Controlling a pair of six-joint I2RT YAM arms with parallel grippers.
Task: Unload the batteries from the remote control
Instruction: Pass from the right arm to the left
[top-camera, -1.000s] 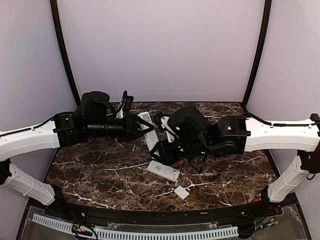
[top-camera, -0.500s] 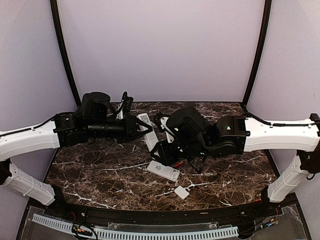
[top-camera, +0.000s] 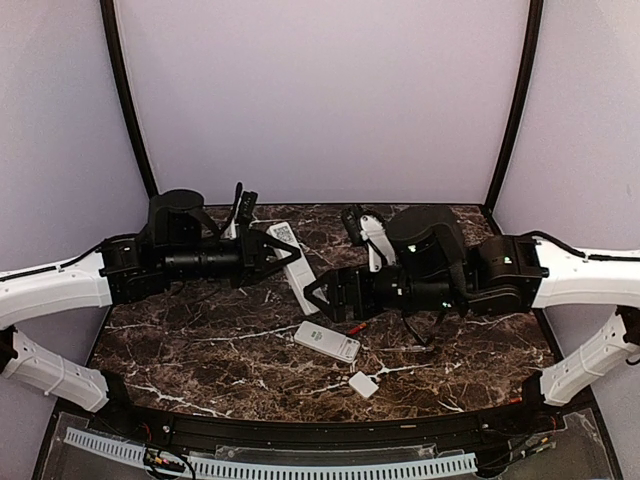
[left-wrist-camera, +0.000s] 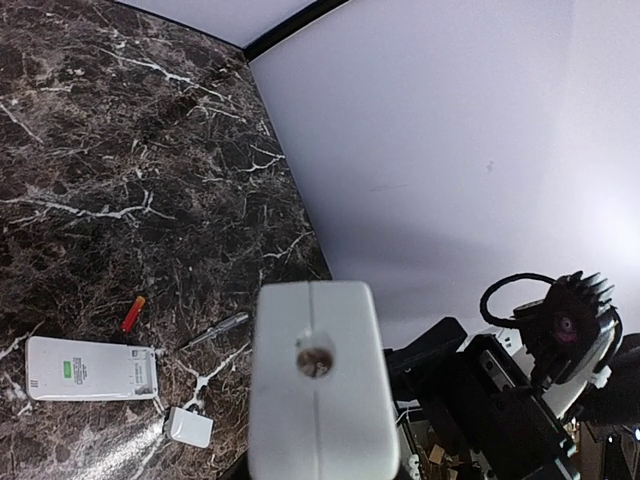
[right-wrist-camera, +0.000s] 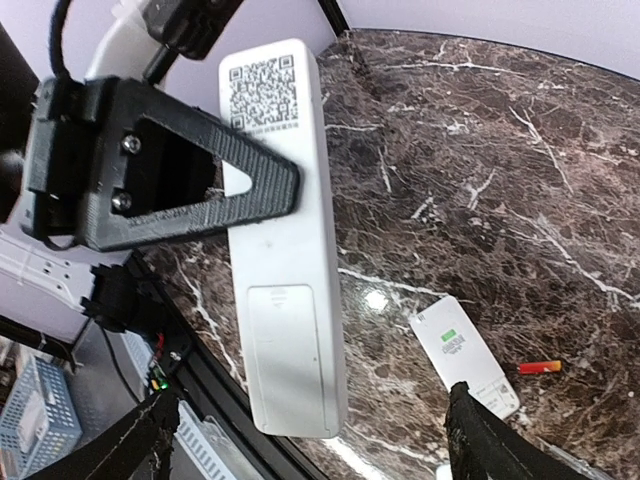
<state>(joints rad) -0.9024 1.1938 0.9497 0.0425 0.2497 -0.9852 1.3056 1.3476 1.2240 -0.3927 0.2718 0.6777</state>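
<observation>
left arm (top-camera: 60, 285) and right arm (top-camera: 590, 272): white outer links, with black cylindrical joint housings toward the wrist. black cables (top-camera: 238, 203) loop at each wrist. left end effector (top-camera: 290, 262) and right end effector (top-camera: 316, 295): black triangular open-frame fingers with a ribbed printed surface (silver screws (right-wrist-camera: 125, 146) at the left finger's base).

1. Left arm (top-camera: 60, 285) reaches in from left, forearm near level. Left gripper (top-camera: 290, 256) is clamped on white remote (top-camera: 303, 290).
2. Right arm (top-camera: 590, 275) reaches in from right. Right gripper (top-camera: 314, 294) has jaws spread wide and grips nothing.
</observation>
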